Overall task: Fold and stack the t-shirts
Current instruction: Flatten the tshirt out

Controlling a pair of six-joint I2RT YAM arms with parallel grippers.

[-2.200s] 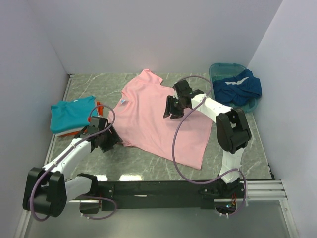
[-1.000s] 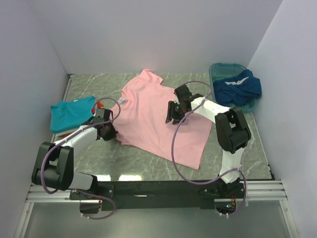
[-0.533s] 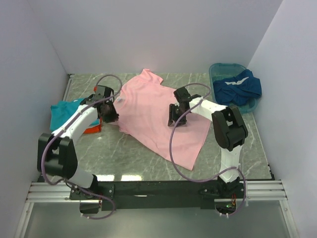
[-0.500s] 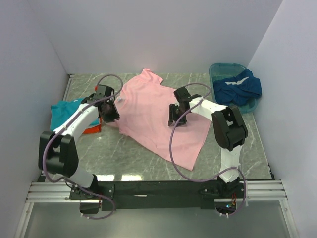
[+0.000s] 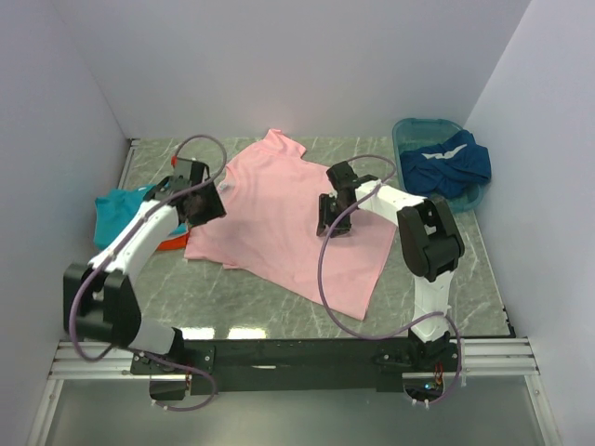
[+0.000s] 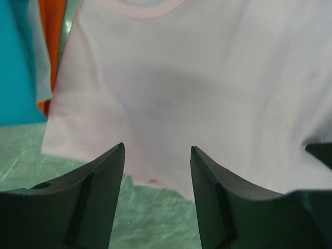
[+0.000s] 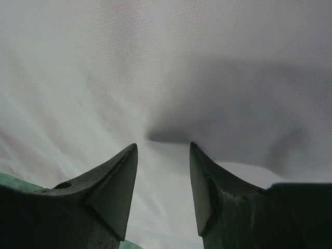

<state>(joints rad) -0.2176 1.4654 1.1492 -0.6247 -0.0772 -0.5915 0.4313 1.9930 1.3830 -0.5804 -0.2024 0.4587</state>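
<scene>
The light pink t-shirt (image 5: 288, 228) lies spread across the middle of the table, its collar (image 6: 140, 8) toward the far left. My left gripper (image 5: 206, 203) hovers over its left sleeve area, open (image 6: 157, 150) with nothing between the fingers; the pink hem and green table show below. On the shirt's right half, my right gripper (image 5: 330, 221) stands open (image 7: 163, 148) just above the cloth, a shadowed crease (image 7: 171, 136) beyond its tips. A folded teal t-shirt (image 5: 116, 209) sits on an orange one (image 5: 172, 243) at the left. A dark blue t-shirt (image 5: 446, 163) fills the basin.
The teal plastic basin (image 5: 414, 127) stands at the back right corner. White walls close in the left, back and right sides. The teal and orange stack (image 6: 21, 67) lies right beside the pink shirt's left edge. Purple cables loop over both arms.
My left gripper carried the pink shirt's left edge up and away, then opened and let go; that corner now lies flat. The right gripper stayed on the shirt, open.
</scene>
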